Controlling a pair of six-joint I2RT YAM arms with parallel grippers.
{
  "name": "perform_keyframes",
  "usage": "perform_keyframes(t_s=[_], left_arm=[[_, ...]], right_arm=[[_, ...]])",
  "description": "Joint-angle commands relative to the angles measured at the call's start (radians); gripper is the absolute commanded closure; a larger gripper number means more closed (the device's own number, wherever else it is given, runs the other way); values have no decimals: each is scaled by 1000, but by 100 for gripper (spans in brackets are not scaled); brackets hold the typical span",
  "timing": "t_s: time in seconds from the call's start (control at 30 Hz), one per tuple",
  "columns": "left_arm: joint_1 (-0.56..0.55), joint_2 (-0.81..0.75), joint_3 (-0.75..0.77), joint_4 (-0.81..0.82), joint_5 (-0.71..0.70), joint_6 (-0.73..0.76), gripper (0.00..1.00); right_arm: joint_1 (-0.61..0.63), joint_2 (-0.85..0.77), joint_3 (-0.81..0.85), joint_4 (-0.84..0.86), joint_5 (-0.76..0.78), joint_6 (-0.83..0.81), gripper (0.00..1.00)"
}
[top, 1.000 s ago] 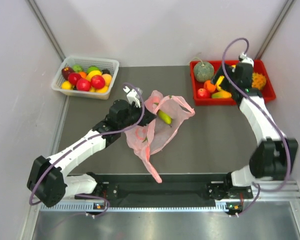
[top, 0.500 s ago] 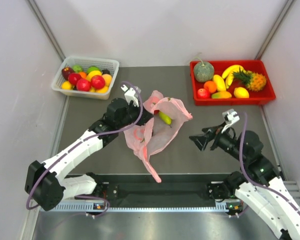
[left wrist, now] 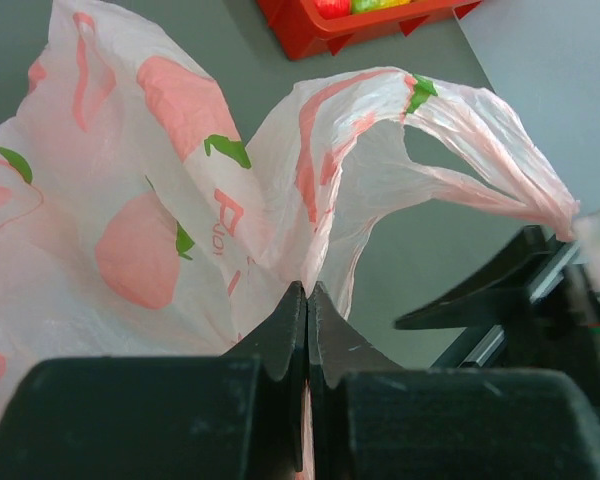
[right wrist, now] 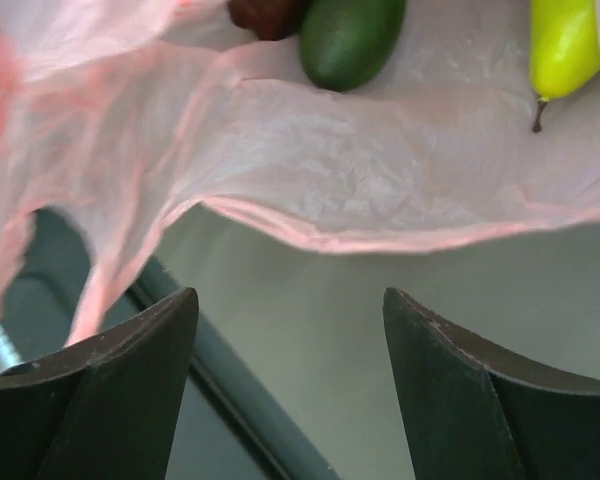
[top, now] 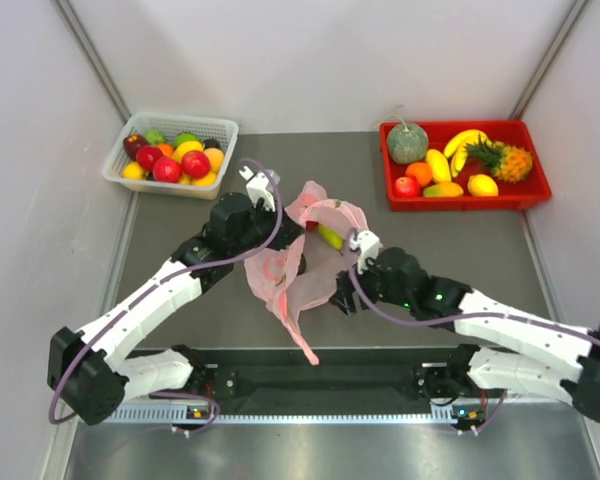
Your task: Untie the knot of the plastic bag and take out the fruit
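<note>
The pink plastic bag (top: 298, 268) lies crumpled mid-table with its mouth open. My left gripper (top: 285, 247) is shut on a fold of the bag (left wrist: 180, 200), the film pinched between the closed jaws (left wrist: 307, 290). A loose handle loop (left wrist: 480, 125) arches to the right of them. The knot is out of view. My right gripper (top: 341, 298) sits at the bag's right edge, open (right wrist: 290, 295), with nothing between its fingers and the bag's rim (right wrist: 380, 235) just ahead. Fruit lies on the film: a dark green avocado (right wrist: 350, 35), a yellow-green pear (right wrist: 562, 45) (top: 330, 236) and a dark purple one (right wrist: 267, 12).
A white basket (top: 118, 178) of mixed fruit stands at the back left. A red tray (top: 536, 192) at the back right holds a melon, bananas, a pineapple and small fruit. The arms' black base rail (top: 320, 378) runs along the near edge.
My right arm swung from the red tray down to the bag's right edge, its jaws narrowing somewhat. The left gripper stayed shut on the bag and shifted slightly back.
</note>
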State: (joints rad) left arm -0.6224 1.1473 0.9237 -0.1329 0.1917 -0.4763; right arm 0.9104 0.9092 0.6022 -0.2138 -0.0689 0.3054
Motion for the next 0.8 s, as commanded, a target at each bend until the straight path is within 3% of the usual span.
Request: perform_keyframes(t_s=[0.0,0.17,0.27,0.43,0.6,0.77], left_arm=[[3,-32,52,-11,-15,16,100],[3,-38,75,-65,-51,33,100],[3,-61,63,-68,-66,36,100],[4,-89,47,-71,-71,33,100],[4,-100,20,-59,-46,22,100],[6,-112,-14,-43,-32,13,100]], right_arm=[[65,132,119,166,199,-51,26],[87,384,176,399,268,-78,24],[87,506,204,528,273,-83,16],[85,722,295,596,330,-65,3],[85,861,338,695,428,-13,1],[85,979,433,648,440,23,1]])
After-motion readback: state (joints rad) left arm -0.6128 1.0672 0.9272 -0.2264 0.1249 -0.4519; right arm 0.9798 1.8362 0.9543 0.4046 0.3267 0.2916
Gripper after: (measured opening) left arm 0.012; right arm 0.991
